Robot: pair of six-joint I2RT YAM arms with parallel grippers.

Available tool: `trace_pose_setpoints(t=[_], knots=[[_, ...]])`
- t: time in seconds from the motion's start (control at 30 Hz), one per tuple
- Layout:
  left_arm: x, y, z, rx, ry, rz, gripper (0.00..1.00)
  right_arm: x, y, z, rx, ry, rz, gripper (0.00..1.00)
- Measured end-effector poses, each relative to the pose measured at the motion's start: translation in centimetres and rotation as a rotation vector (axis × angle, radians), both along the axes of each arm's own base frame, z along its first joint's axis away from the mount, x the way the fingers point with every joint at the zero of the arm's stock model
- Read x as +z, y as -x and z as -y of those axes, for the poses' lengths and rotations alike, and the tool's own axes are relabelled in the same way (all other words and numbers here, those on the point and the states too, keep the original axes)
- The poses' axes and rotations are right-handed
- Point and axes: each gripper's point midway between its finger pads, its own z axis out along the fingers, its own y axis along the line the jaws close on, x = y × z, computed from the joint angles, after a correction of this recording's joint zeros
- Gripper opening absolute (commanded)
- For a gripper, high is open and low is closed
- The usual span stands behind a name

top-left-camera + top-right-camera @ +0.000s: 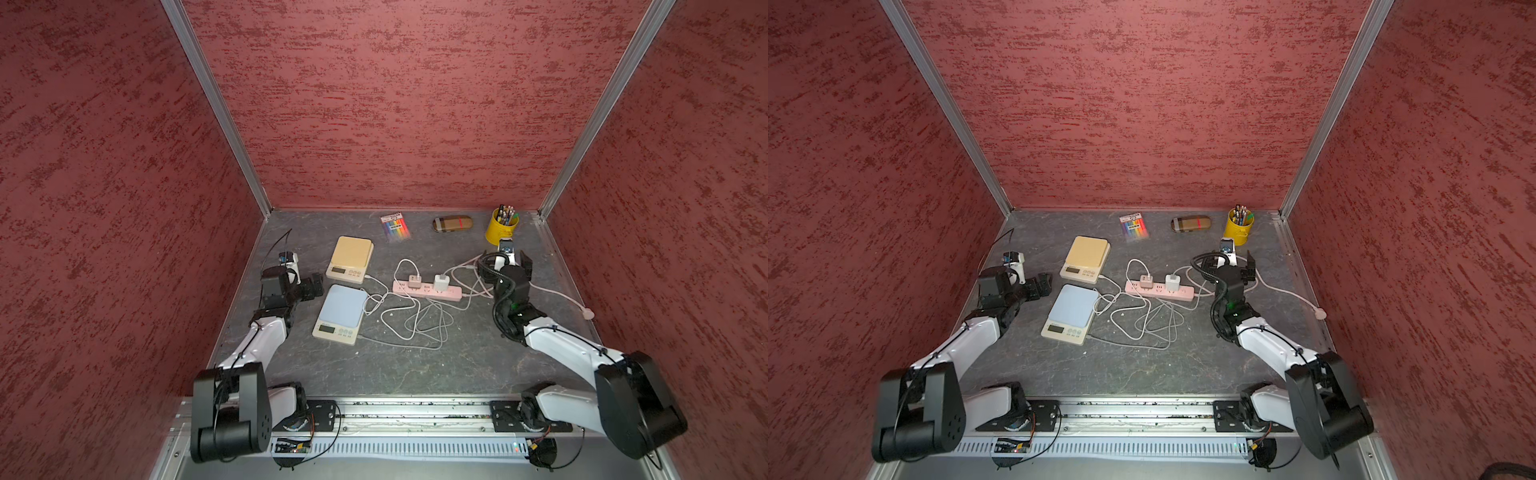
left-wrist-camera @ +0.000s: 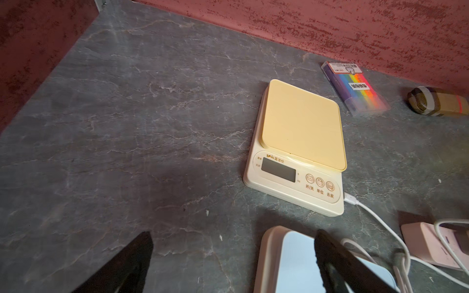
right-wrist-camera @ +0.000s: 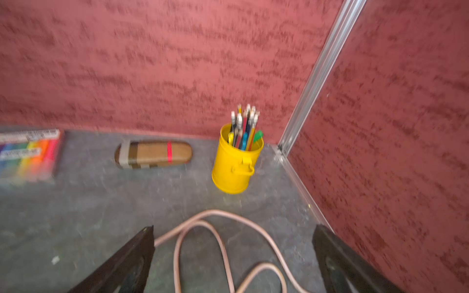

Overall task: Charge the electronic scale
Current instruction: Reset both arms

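Two electronic scales lie left of centre in both top views: a yellow-topped scale (image 1: 349,258) (image 1: 1084,258) (image 2: 299,142) and, nearer the front, a blue-topped scale (image 1: 338,313) (image 1: 1070,312) (image 2: 291,263). A white cable (image 2: 365,210) is plugged into the yellow scale's side. The pink power strip (image 1: 428,291) (image 1: 1160,291) carries two adapters, with white cables (image 1: 415,320) tangled in front. My left gripper (image 1: 315,286) (image 1: 1042,284) (image 2: 234,234) is open beside the blue scale's far left corner. My right gripper (image 1: 506,266) (image 3: 234,228) is open above the strip's pink cord (image 3: 218,243).
A yellow pencil cup (image 1: 502,226) (image 3: 234,162), a brown striped case (image 1: 453,223) (image 3: 152,154) and a marker pack (image 1: 395,226) (image 2: 355,88) stand along the back wall. The strip's plug (image 1: 588,313) lies near the right wall. Red walls close in three sides.
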Motion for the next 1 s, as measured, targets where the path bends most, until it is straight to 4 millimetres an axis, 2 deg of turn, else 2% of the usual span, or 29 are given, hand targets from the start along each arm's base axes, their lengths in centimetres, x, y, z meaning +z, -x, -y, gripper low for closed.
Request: trace_pose_setpoints(t=[0.1,0.2,0.27,0.33,0.4,0.47,0.63,0.7,0.77,0.83,0.93,1.0], knots=[[-0.6,-1.3,0.9,-0.032,-0.039,0.037,1.00,-3.5,1.0,2.0,-0.016,-0.015,-0.020,0.99],[0.0,-2.4,1.4,-0.038,-0.063,0.129,1.00,-4.5,1.0,3.0,-0.026,-0.015,-0.006,0.99],[-0.2,-3.0,1.4,-0.032,-0.073,0.173,1.00,-3.8,0.5,3.2,-0.019,-0.025,0.025,0.99],[-1.3,-3.1,1.3,-0.029,-0.084,0.196,1.00,-2.5,0.2,3.2,0.002,-0.039,0.079,0.99],[-2.8,-2.6,1.5,-0.035,-0.087,0.177,1.00,-1.0,0.6,3.3,0.027,-0.048,0.155,0.99],[-3.4,-2.4,1.7,-0.042,-0.092,0.173,1.00,-0.3,1.5,3.9,0.032,-0.057,0.212,0.99],[-1.5,-3.3,1.6,-0.039,-0.098,0.250,1.00,0.7,0.9,4.5,0.034,-0.074,0.217,0.99],[-1.2,-3.4,1.6,-0.039,-0.099,0.261,1.00,1.1,1.6,4.3,0.048,-0.092,0.246,0.99],[-1.1,-3.4,1.6,-0.039,-0.102,0.266,1.00,0.1,2.6,4.4,0.052,-0.108,0.250,0.99],[-0.9,-3.5,1.7,-0.039,-0.104,0.273,1.00,-2.2,3.1,4.6,0.042,-0.121,0.205,0.99],[-0.8,-3.5,1.7,-0.040,-0.108,0.278,1.00,-4.8,2.6,5.0,0.032,-0.140,0.143,0.99],[-0.7,-3.6,1.7,-0.036,-0.111,0.281,1.00,-5.7,2.1,5.8,0.014,-0.166,0.124,0.99]])
